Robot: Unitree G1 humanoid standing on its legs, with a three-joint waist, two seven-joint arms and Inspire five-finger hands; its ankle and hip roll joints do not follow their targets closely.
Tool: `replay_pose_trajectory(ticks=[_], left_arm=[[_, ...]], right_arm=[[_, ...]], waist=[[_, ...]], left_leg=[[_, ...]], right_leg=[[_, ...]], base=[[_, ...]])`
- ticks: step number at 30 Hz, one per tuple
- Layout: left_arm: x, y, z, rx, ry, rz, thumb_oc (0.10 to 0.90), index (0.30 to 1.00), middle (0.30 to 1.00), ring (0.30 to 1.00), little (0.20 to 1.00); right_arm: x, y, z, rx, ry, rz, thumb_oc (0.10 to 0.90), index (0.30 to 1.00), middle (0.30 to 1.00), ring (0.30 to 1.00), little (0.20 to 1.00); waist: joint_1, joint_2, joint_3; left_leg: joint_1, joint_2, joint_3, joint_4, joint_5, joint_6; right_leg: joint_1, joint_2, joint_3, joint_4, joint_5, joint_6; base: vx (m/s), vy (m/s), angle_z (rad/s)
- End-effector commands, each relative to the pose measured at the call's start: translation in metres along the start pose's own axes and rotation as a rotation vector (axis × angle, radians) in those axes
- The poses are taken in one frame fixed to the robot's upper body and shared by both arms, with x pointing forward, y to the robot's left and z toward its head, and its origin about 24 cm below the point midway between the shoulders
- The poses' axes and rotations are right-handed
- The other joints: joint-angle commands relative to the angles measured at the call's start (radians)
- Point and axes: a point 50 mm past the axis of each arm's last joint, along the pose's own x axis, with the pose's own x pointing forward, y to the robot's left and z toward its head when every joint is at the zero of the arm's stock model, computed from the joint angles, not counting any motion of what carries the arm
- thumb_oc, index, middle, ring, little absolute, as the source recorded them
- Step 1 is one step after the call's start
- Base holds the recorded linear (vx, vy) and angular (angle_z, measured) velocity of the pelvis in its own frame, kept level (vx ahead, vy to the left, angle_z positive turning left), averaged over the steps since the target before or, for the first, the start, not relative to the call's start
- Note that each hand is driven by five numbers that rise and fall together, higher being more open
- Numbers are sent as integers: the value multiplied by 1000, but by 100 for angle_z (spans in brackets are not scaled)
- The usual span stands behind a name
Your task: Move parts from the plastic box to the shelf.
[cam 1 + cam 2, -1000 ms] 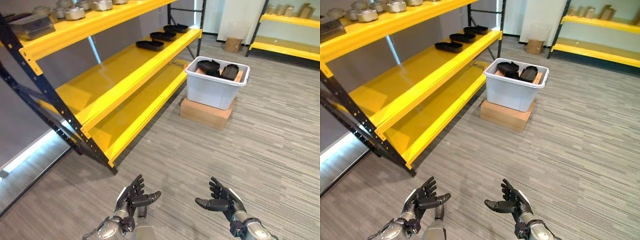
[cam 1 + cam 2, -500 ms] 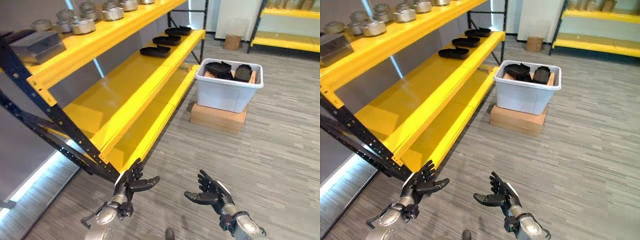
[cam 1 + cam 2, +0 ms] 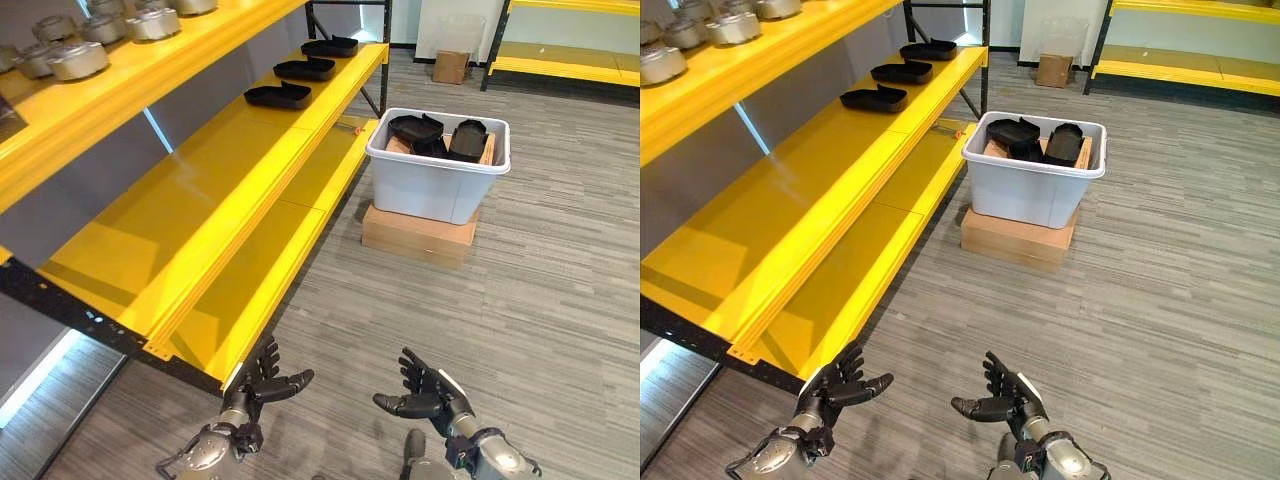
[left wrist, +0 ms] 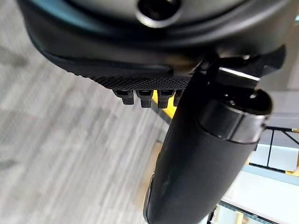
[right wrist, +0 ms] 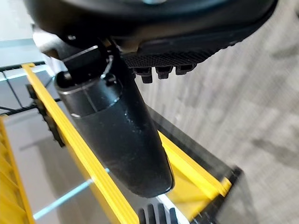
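A white plastic box (image 3: 437, 186) stands on a flat cardboard box (image 3: 415, 233) on the floor, right of the yellow shelf (image 3: 215, 190). Several black parts (image 3: 442, 135) lie inside the white box. Three black parts (image 3: 278, 95) rest in a row at the far end of the middle shelf board. My left hand (image 3: 262, 380) and right hand (image 3: 428, 394) hover low over the carpet, far from the box, fingers spread and empty. In the wrist views the left thumb (image 4: 201, 158) and right thumb (image 5: 117, 130) stick out straight with nothing held.
Round metal parts (image 3: 80, 55) sit on the top shelf board at the left. The shelf's black frame corner (image 3: 150, 350) is close to my left hand. A second yellow shelf (image 3: 570, 65) and a small cardboard box (image 3: 452, 66) stand at the back.
The camera has moved forward and turned, so the shelf corner now lies beside my left hand. Both hands stay open and empty, held low as before.
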Motion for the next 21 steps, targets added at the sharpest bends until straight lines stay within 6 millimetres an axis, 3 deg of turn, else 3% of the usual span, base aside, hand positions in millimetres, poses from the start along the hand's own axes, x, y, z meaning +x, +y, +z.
replay_pose_trajectory(ticks=[1,2,5,6,7,9,10,11,12,14,16,18,20,21], left_arm=[[12,-9,55,-14,-251,-62,900,1000,1000,1000,1000],[10,-8,53,-22,-243,-58,900,1000,1000,1000,1000],[6,-6,48,-31,-223,-52,900,1000,1000,1000,1000],[4,-5,45,-39,-214,-46,900,1000,1000,1000,1000],[3,-4,43,-47,-212,-39,900,1000,1000,1000,1000],[1,-2,40,-71,-210,-30,900,1000,1000,1000,1000],[1,-2,38,-80,-204,-26,900,1000,1000,1000,1000],[1,-2,38,-80,-205,-26,900,1000,1000,1000,1000],[1,-2,38,-83,-207,-24,900,1000,1000,1000,1000],[2,-3,36,-92,-207,-20,900,1000,1000,1000,1000],[2,-3,36,-92,-207,-20,900,1000,1000,1000,1000],[2,-3,35,-101,-204,-20,900,1000,1000,1000,1000],[4,-3,41,-95,-217,-25,900,1000,1000,1000,1000],[4,-2,41,-94,-217,-25,900,1000,1000,1000,1000]], right_arm=[[1,6,35,-12,-191,51,900,1000,1000,1000,1000],[-1,1,37,-25,-195,38,900,1000,1000,1000,1000],[-5,-3,36,-37,-185,25,900,1000,1000,1000,1000],[-7,-7,35,-37,-185,-2,900,1000,1000,1000,1000],[-8,-8,35,-33,-189,-5,900,1000,1000,1000,1000],[-9,-11,34,-25,-192,-17,900,1000,1000,1000,1000],[-11,-13,33,-30,-187,-26,900,1000,1000,1000,1000],[-11,-13,33,-30,-187,-26,900,1000,1000,1000,1000],[-11,-13,31,-40,-184,-27,900,1000,1000,1000,1000],[-11,-14,29,-63,-168,-29,900,1000,1000,1000,1000],[-11,-14,29,-63,-168,-29,900,1000,1000,1000,1000],[-10,-9,26,-67,-157,-13,900,1000,1000,1000,1000],[-7,-4,24,-45,-154,-6,900,1000,1000,1000,1000],[-7,-4,24,-45,-154,-6,900,1000,1000,1000,1000]], waist=[[-9,-11,-38],[12,-27,-4],[24,-37,10],[42,-44,26],[48,-47,30],[52,-49,28],[62,-45,23],[63,-47,22],[77,-37,20],[95,-16,12],[95,-17,14],[109,-7,-17],[113,-21,-33],[113,-22,-33]], left_leg=[[-54,95,-67,254,144,-44],[-142,95,-111,458,225,-29],[-183,92,-119,548,236,-10],[-259,40,-117,511,188,-4],[-289,20,-109,474,163,-7],[-314,28,-59,307,154,-17],[-317,28,-48,118,164,-26],[-314,26,-46,106,172,-25],[-332,16,-78,20,225,-36],[-342,1,-134,-123,275,-56],[-337,0,-132,-126,276,-56],[-307,-1,-150,-141,277,-46],[-314,-25,-123,-71,233,-25],[-314,-26,-122,-69,231,-24]], right_leg=[[40,9,27,11,-118,24],[87,36,27,-6,-147,-16],[125,55,38,-25,-164,-36],[157,44,48,-48,-168,-28],[172,40,55,-58,-171,-20],[193,31,59,-74,-182,0],[213,31,68,-70,-202,14],[211,28,68,-71,-201,14],[234,38,74,-70,-214,16],[280,52,95,-66,-252,24],[283,51,96,-65,-254,24],[324,39,114,-60,-276,47],[345,-17,111,-44,-268,74],[344,-18,112,-44,-269,75]], base=[[217,-431,3],[100,-221,-4],[201,-214,-27],[192,-19,-13],[275,-1,-4],[336,101,-18],[320,124,-27],[334,135,-25],[243,77,-18],[422,122,-47],[230,78,-43],[394,185,-56],[374,220,-54],[304,189,-19]])
